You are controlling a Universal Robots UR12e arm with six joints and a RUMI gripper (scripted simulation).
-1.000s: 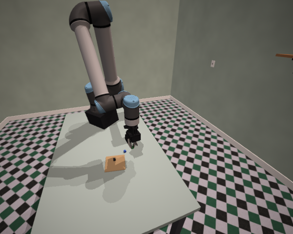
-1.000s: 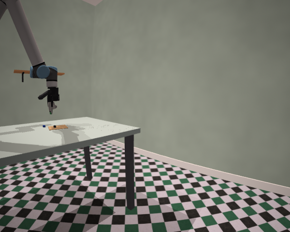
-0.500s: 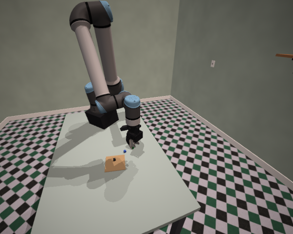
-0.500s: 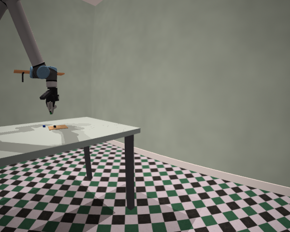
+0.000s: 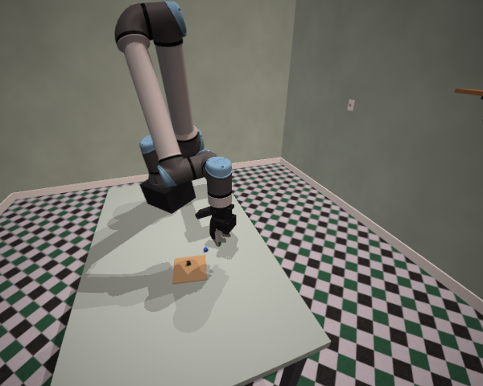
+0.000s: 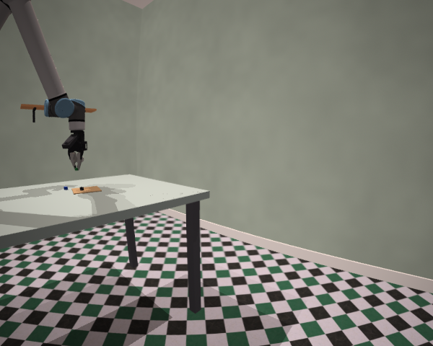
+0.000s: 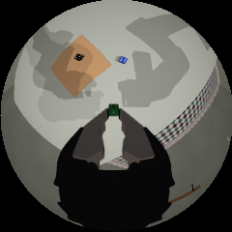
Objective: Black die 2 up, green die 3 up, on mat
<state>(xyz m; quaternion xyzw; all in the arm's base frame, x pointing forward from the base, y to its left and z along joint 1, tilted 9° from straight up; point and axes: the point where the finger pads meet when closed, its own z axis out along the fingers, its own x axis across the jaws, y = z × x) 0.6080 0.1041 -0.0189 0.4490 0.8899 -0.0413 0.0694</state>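
Observation:
My gripper (image 5: 219,242) (image 6: 76,169) (image 7: 113,109) is shut on the green die (image 5: 220,244) (image 6: 76,169) (image 7: 113,110) and holds it in the air above the table, off the mat. The black die (image 5: 187,263) (image 6: 81,188) (image 7: 79,57) lies on the orange mat (image 5: 194,276) (image 6: 93,189) (image 7: 99,63), inside its edges. The blue die (image 5: 205,249) (image 6: 66,188) (image 7: 123,60) lies on the table just beside the mat. The numbers on the dice are too small to read surely.
The pale table (image 5: 150,344) (image 6: 153,193) (image 7: 48,24) carries the mat and the arm's black base (image 5: 169,197). Arm shadows cross the table and part of the mat. A wooden shelf (image 5: 476,92) is on the wall.

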